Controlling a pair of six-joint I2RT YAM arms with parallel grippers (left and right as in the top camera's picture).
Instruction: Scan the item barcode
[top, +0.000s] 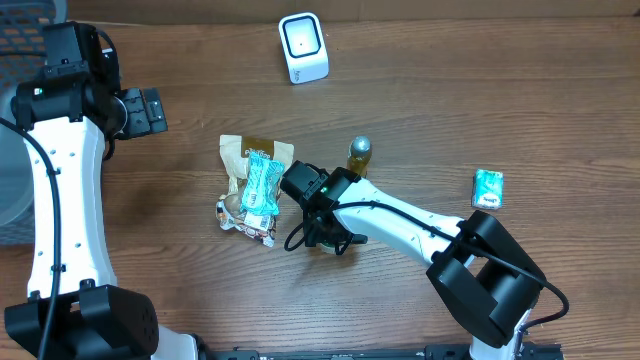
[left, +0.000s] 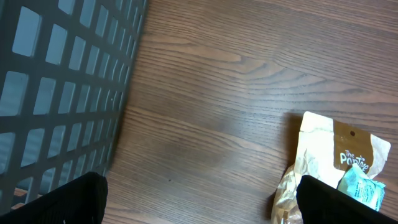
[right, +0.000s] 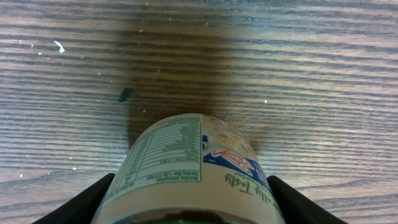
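**Right gripper around a labelled jar, left gripper wide open**

The right gripper (right: 189, 186) is low over the wooden table (right: 311, 56), with one finger on each side of a jar (right: 186, 162). The jar's label shows a printed facts panel and a blue-and-red design. The fingers (right: 87, 202) sit right against the jar's sides, but I cannot tell whether they press on it. From overhead the right arm reaches to the middle of the table, just right of a pile of snack packets (top: 252, 190).

The white scanner (top: 303, 47) stands at the far edge, well apart from the right gripper. A silver-capped bottle (top: 360, 152) stands near the arm, and a green packet (top: 488, 188) lies to the right.

The left gripper (top: 150, 110) is released and holds nothing, beside a dark mesh basket (left: 62, 81).
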